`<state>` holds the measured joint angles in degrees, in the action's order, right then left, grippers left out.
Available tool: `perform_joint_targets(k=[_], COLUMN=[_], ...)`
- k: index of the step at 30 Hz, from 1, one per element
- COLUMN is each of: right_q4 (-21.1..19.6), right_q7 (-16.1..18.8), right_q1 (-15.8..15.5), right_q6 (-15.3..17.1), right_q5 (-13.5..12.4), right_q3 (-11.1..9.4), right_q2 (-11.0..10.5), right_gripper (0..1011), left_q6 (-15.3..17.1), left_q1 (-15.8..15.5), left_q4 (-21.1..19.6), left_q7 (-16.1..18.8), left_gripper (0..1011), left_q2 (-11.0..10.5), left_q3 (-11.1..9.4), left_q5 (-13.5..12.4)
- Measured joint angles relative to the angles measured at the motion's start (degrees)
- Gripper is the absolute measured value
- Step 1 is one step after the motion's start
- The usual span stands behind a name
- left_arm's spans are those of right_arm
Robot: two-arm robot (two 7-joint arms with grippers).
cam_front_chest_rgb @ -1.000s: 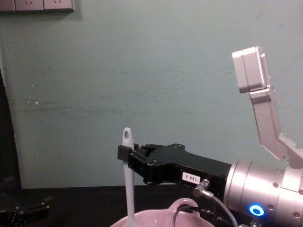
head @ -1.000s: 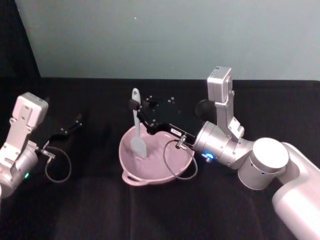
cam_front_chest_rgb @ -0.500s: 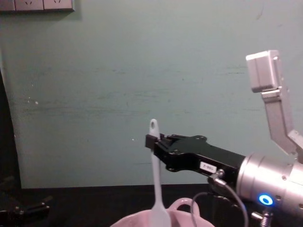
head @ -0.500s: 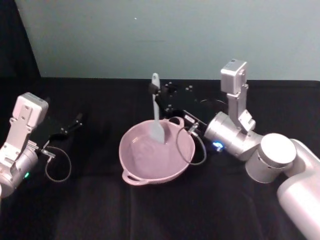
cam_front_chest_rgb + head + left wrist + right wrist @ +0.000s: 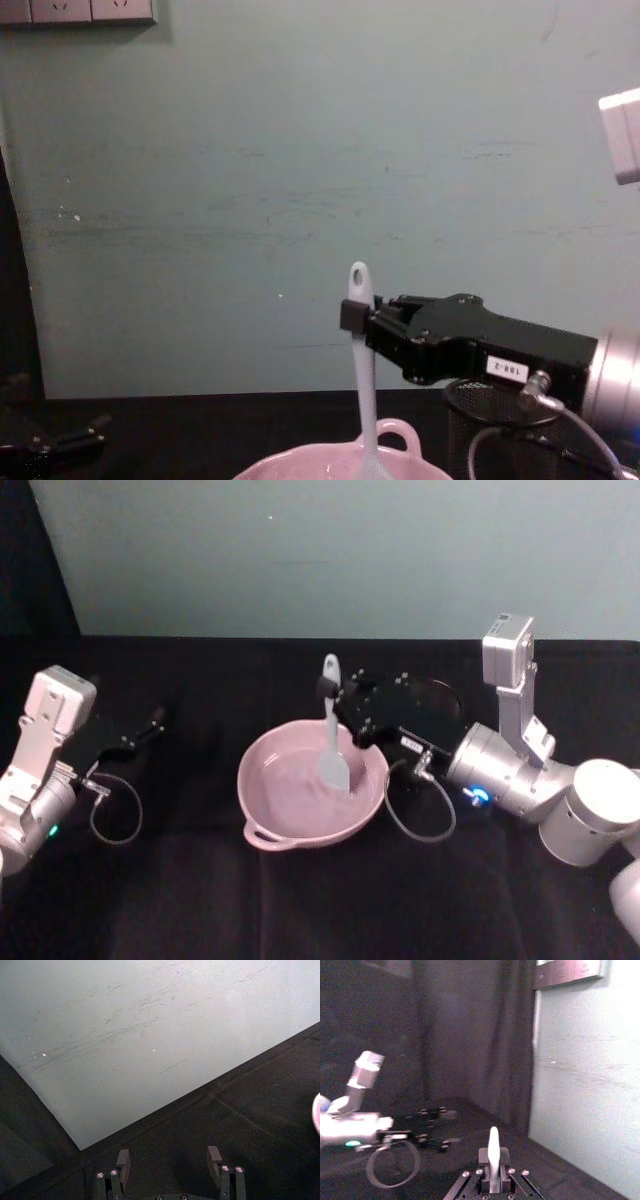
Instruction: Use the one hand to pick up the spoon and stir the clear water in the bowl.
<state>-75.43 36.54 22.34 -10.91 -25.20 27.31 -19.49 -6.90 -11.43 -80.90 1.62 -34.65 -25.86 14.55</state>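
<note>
Chest view: spoon (image 5: 361,370) blade in front of bowl's far rim, bowl's base beyond lower edge.

Table (image 5: 300,910): black cloth cover, runs back to pale green wall. Pink bowl (image 5: 290,832) stands near middle, upright; small loop handle on near rim, another on far rim. Black mesh cup (image 5: 436,702) stands upright behind bowl, toward right side, close to it; cannot tell if touching.

Note bowl (image 5: 300,832): glossy, smooth. Spoon (image 5: 334,764): matt white, plastic-like. Right gripper (image 5: 326,688): matt black housing, silver metal wrist (image 5: 500,772). Cup (image 5: 482,420): black wire mesh. Your table cover (image 5: 200,900): matt black cloth.
</note>
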Motion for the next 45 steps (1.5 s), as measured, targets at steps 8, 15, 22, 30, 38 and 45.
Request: perform_joint_targets(k=[8,15,22,30,38,45], right_q4=[-5.57,-4.02,1.72,6.71,7.71,4.38], right_q7=[2.69,1.32,-0.85,-2.93,-3.91,-4.02], right_q1=[-2.52,-1.41,1.85,4.48,4.96,3.38], right_q6=[2.54,2.30,1.85,0.55,-0.02,1.81], right_q5=[-2.12,-2.42,-2.62,-1.92,-1.18,-2.64], right_q3=[2.30,3.48,3.36,2.15,0.71,-0.74], right_q2=[-2.03,0.24,3.96,6.41,6.65,5.77], right_gripper=[114,114,114,114,114,114], left_q6=[0.00,0.00,0.00,0.00,0.00,0.00], left_q1=[0.00,0.00,0.00,0.00,0.00,0.00], left_q4=[0.00,0.00,0.00,0.00,0.00,0.00], left_q7=[0.00,0.00,0.00,0.00,0.00,0.00], left_gripper=[1011,1011,1011,1011,1011,1011], left_q2=[0.00,0.00,0.00,0.00,0.00,0.00], left_q3=[0.00,0.00,0.00,0.00,0.00,0.00], left_q5=[0.00,0.00,0.00,0.00,0.00,0.00])
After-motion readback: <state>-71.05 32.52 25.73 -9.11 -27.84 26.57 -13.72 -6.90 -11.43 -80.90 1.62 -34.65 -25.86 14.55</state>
